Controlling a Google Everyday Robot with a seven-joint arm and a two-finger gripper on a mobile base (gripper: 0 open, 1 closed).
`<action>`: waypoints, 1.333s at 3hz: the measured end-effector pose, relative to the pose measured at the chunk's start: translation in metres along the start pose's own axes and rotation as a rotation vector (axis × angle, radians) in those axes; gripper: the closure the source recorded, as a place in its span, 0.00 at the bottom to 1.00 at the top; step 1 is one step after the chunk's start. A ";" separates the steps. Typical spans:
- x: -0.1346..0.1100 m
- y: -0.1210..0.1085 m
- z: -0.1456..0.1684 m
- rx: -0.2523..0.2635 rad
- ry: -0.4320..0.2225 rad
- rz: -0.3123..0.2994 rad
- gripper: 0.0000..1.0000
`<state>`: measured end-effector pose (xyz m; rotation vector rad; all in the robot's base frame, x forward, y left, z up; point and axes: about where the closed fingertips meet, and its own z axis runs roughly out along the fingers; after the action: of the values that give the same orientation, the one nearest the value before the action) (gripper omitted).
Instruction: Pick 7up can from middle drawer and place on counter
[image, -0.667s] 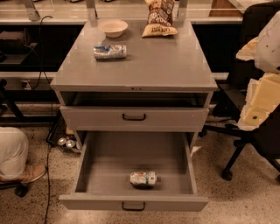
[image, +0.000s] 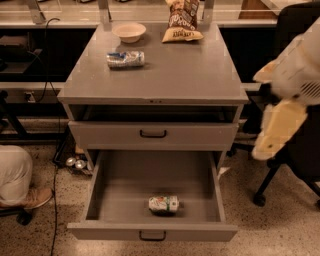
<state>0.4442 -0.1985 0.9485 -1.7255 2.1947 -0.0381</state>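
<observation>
Speckled floor (image: 285, 232). Green-and-white 7up can (image: 163, 204) still lies in the open grey metal drawer (image: 200, 232), bottom centre. My cream pincer (image: 278, 131), right edge, has crept closer; state unclear.

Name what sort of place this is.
Probably a lab or office: grey drawer cabinet, wheeled office chair, cables on speckled floor. The gripper hangs right of the cabinet.

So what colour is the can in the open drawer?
Green and white 7up can, camera view; hand at right.

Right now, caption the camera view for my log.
7up can lying in the open middle drawer; tool hanging right of the counter.
</observation>
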 end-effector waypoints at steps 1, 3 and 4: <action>-0.040 0.020 0.093 -0.085 -0.128 -0.028 0.00; -0.041 0.027 0.098 -0.096 -0.110 -0.037 0.00; -0.038 0.050 0.145 -0.142 -0.109 -0.028 0.00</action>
<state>0.4465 -0.1223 0.8107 -1.7877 2.1401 0.2048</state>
